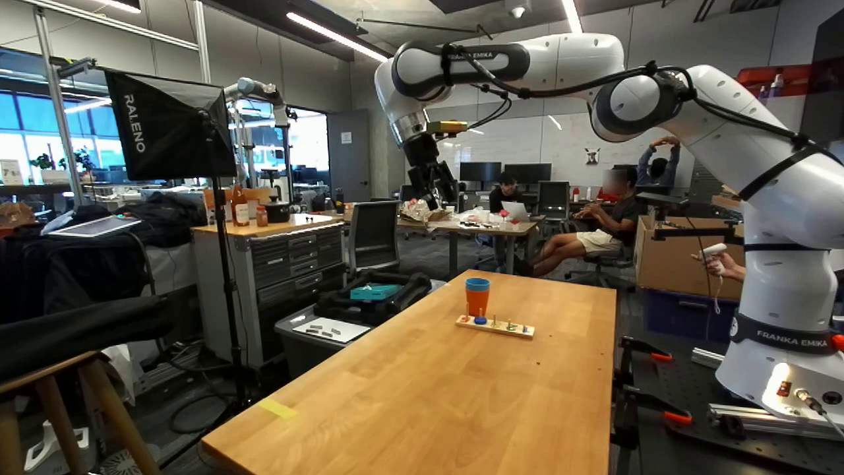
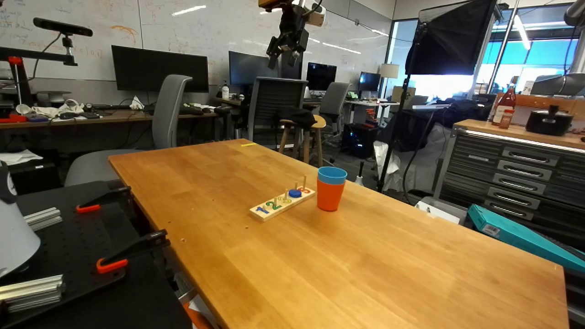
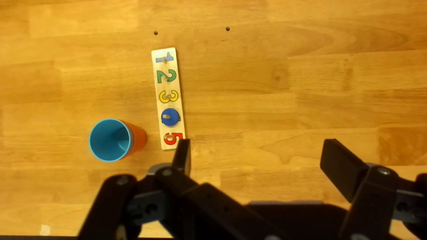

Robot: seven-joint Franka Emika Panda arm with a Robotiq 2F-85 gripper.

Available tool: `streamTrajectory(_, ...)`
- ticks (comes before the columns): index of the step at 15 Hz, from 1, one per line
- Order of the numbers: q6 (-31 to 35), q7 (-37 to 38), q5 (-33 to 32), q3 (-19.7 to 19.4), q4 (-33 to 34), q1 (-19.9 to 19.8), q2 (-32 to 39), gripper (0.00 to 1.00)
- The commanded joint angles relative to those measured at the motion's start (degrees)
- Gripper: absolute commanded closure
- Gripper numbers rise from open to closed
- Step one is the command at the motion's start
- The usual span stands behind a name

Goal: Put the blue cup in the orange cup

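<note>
The blue cup (image 1: 477, 284) sits upright inside the orange cup (image 1: 477, 305), with only its upper rim band showing above it. In another exterior view the blue cup (image 2: 332, 175) and the orange cup (image 2: 330, 196) show the same nesting. In the wrist view the blue cup's open mouth (image 3: 109, 140) is at the left and looks empty; part of the orange cup's side (image 3: 139, 136) shows beside it. My gripper (image 3: 257, 143) is open and empty, its fingers wide apart. It hangs high above the table, well away from the cups; it also shows in both exterior views (image 1: 443, 201) (image 2: 283, 61).
A wooden number board (image 3: 169, 96) with pegs and a blue disc (image 3: 170, 117) lies right beside the cups on the wooden table (image 1: 488, 396). Black clamps with orange tips (image 2: 112, 265) hold the table edge near the robot base. A softbox lamp (image 1: 171, 125) stands beyond the table.
</note>
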Motion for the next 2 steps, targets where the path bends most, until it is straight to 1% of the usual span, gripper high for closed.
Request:
streamTrajectory(1,0.0,0.0,0.0,0.0,0.0,0.0,0.0,0.0)
streamTrajectory(2,0.0,0.0,0.0,0.0,0.0,0.0,0.0,0.0)
